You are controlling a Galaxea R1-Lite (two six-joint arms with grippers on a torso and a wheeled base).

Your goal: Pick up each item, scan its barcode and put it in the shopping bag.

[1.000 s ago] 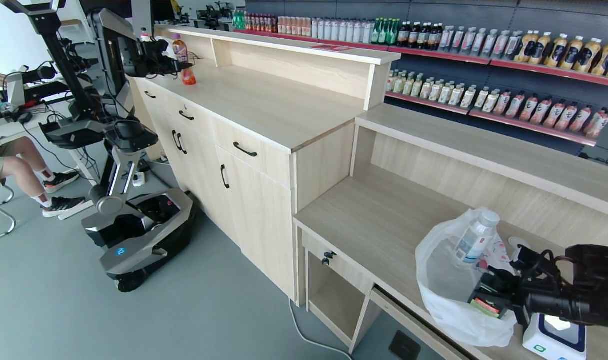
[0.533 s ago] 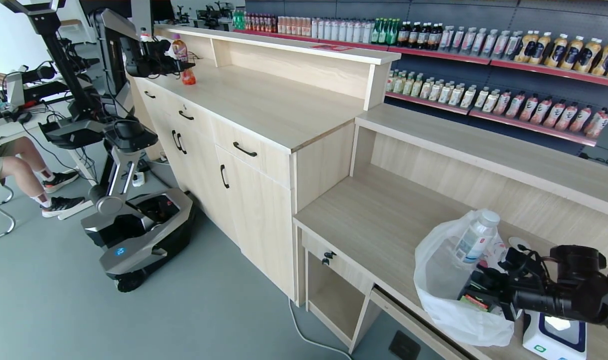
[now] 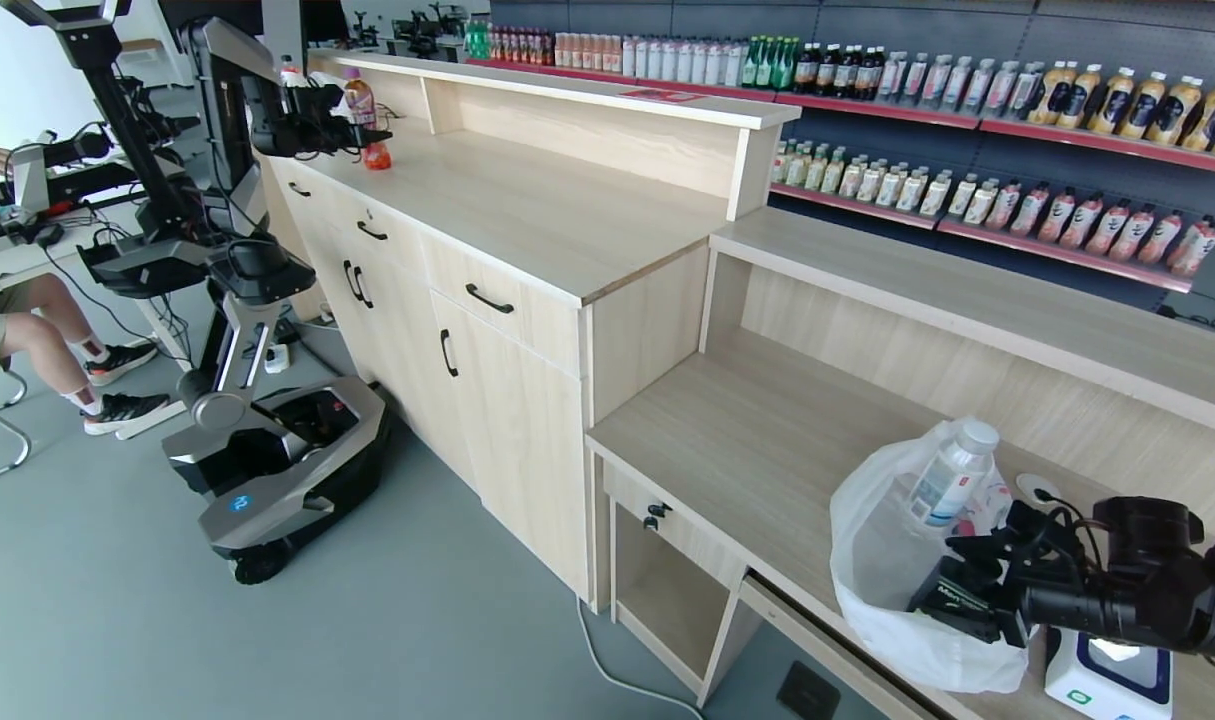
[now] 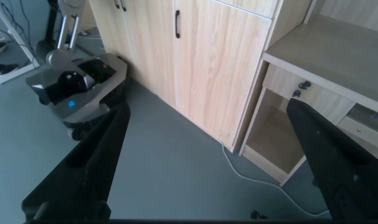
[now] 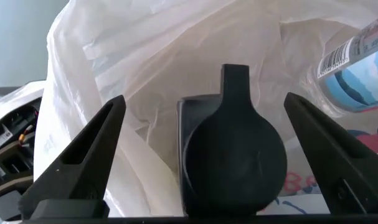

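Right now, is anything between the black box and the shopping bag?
Nothing visible. The black box is already at the open mouth of the shopping bag, white plastic behind it; the bottle inside leans off to one side.

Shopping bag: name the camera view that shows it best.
Head view: the whole white shopping bag sits on the desk, bottle inside. The right wrist view sees its inner folds up close; the left wrist view faces floor and cabinet.
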